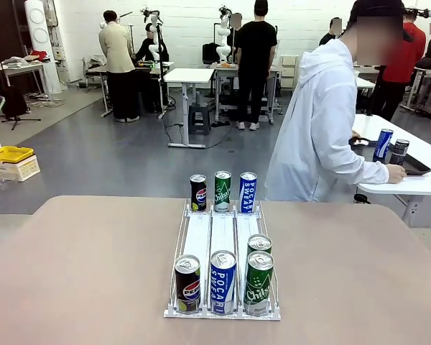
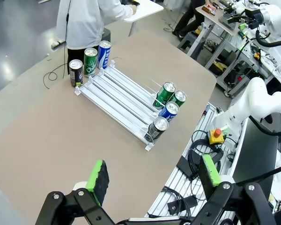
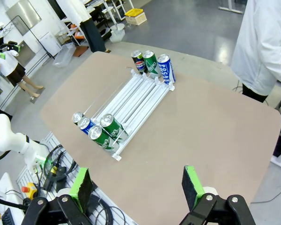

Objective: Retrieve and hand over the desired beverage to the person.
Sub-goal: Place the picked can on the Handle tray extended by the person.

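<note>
A white wire rack (image 1: 210,237) lies mid-table with beverage cans. At its near end stand a black Pepsi can (image 1: 187,284), a blue Pocari can (image 1: 223,282) and two green cans (image 1: 258,282), one behind the other. At the far end are another Pepsi (image 1: 198,192), a green can (image 1: 223,190) and a Pocari (image 1: 248,192). The person (image 1: 323,129) in a white hooded coat is turned to a side table, one hand on a black tray (image 1: 419,171). My left gripper (image 2: 154,173) hangs open high above the table, far from the rack (image 2: 117,101). My right gripper (image 3: 136,183) is likewise open and holds nothing, high above the table, well short of the rack (image 3: 140,101).
The white side table (image 1: 416,154) at the far right carries the tray with a blue can (image 1: 382,144) and a dark can (image 1: 399,152). Other people and tables stand farther back. A yellow tray on a box (image 1: 11,162) sits on the floor at left. Bare tabletop surrounds the rack.
</note>
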`<state>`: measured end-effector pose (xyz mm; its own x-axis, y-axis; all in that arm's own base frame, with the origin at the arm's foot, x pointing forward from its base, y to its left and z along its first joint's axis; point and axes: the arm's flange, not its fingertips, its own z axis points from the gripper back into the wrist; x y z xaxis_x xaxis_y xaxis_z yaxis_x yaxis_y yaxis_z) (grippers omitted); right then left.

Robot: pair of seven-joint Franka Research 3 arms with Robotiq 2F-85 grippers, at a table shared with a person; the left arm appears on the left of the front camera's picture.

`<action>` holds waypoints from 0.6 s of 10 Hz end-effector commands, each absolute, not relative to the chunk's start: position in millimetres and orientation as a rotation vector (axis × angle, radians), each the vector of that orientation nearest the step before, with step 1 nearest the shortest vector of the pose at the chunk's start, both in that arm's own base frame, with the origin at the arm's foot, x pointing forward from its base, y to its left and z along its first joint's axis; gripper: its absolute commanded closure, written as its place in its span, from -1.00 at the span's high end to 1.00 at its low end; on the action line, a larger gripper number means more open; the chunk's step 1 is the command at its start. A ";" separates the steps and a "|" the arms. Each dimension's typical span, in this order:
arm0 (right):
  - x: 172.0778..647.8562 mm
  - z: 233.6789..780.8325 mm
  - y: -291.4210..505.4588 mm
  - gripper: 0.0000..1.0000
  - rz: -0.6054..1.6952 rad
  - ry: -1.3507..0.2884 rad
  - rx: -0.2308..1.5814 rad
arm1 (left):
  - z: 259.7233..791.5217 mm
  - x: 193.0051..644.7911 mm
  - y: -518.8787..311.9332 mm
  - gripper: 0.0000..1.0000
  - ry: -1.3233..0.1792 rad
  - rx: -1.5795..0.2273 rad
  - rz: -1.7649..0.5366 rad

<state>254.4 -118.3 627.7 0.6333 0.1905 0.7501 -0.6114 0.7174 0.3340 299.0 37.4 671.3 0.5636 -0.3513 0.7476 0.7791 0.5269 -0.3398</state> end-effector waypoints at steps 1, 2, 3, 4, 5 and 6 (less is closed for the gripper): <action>257.0 629.1 -117.2 1.00 0.505 -0.768 0.654 | 670.3 300.1 37.3 1.00 -0.690 -0.738 -0.758; 257.0 629.1 -117.2 1.00 0.505 -0.768 0.654 | 670.3 300.1 37.3 1.00 -0.690 -0.738 -0.758; 257.0 629.1 -117.2 1.00 0.505 -0.768 0.654 | 670.3 300.1 37.3 1.00 -0.690 -0.738 -0.758; 257.0 629.1 -117.2 1.00 0.505 -0.768 0.654 | 670.3 300.1 37.3 1.00 -0.690 -0.738 -0.758; 257.0 629.1 -117.2 1.00 0.505 -0.768 0.654 | 670.3 300.1 37.3 1.00 -0.690 -0.738 -0.758; 257.0 629.1 -117.2 1.00 0.505 -0.768 0.654 | 670.3 300.1 37.3 1.00 -0.690 -0.738 -0.758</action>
